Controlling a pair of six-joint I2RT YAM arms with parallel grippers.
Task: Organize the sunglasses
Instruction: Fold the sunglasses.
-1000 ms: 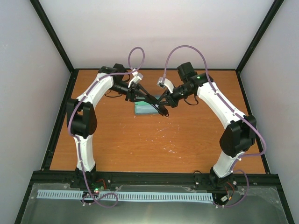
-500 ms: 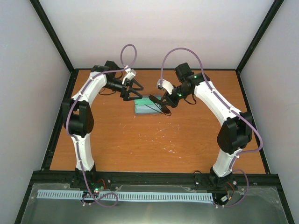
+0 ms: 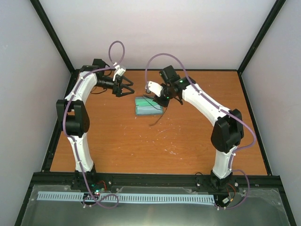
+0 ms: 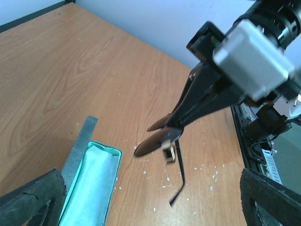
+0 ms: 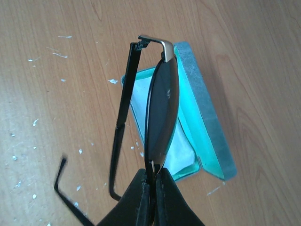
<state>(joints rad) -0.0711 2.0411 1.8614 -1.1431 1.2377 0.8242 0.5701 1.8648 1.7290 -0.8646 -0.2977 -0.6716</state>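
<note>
The desk (image 3: 141, 146) carries an open case (image 3: 148, 107) near the middle of its far edge; the left jaws stand spread and empty toward the far left corner. From the left wrist, the sunglasses (image 4: 155, 143) hang near the case and its cloth (image 4: 94, 183). From the right wrist, the right jaws pinch one lens; a temple dangles unfolded, it seems. I judge that folding and laying inside are left.

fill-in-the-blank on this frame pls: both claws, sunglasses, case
1. The right claw is shut on the ____.
2. The case on the table lies ____.
3. The cloth sits ____ the case.
4. The left claw is open and holds ____.
Missing words: sunglasses; open; inside; nothing.
</note>
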